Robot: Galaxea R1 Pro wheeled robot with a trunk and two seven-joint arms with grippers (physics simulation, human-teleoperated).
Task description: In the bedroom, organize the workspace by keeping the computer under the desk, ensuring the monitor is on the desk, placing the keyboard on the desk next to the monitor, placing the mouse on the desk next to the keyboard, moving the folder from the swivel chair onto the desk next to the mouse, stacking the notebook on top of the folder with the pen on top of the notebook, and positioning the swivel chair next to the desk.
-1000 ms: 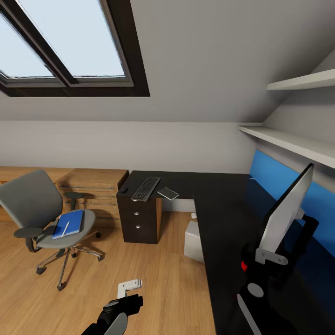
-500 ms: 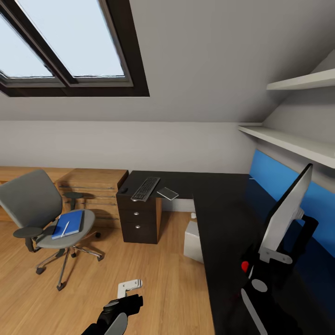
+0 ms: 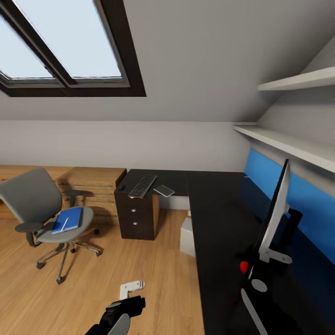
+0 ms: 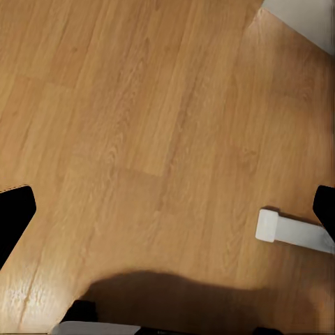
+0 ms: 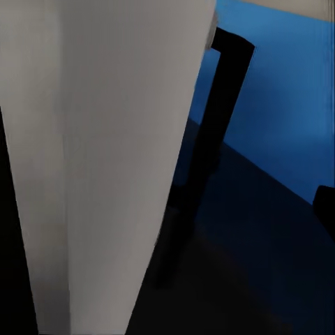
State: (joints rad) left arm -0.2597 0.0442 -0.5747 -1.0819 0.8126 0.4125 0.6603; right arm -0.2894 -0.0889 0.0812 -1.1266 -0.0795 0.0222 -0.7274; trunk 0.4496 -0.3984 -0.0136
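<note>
The monitor (image 3: 274,209) stands on the black desk (image 3: 218,218) at the right, seen almost edge-on, silver back toward me. My right gripper (image 3: 267,258) sits at its lower corner by the red dot, jaws wide apart. The silver back (image 5: 105,139) is very close in the right wrist view. The keyboard (image 3: 143,186), a small dark mouse (image 3: 123,188) and a flat grey notebook (image 3: 164,190) lie at the desk's far left end. The blue folder (image 3: 74,218) with a white pen (image 3: 65,224) rests on the swivel chair (image 3: 28,197). The computer (image 3: 187,237) stands under the desk. My left gripper (image 3: 131,289) hangs open over the floor.
A light-wood cabinet (image 3: 93,181) stands along the back wall behind the chair. Black drawers (image 3: 136,216) carry the desk's left end. White shelves (image 3: 288,142) run above the blue back panel (image 3: 302,200). Wood floor (image 4: 139,105) lies below my left gripper (image 4: 169,209).
The whole view has shifted a little, so the camera moved. The monitor now shows more upright and edge-on than before, with my right gripper still at its lower corner.
</note>
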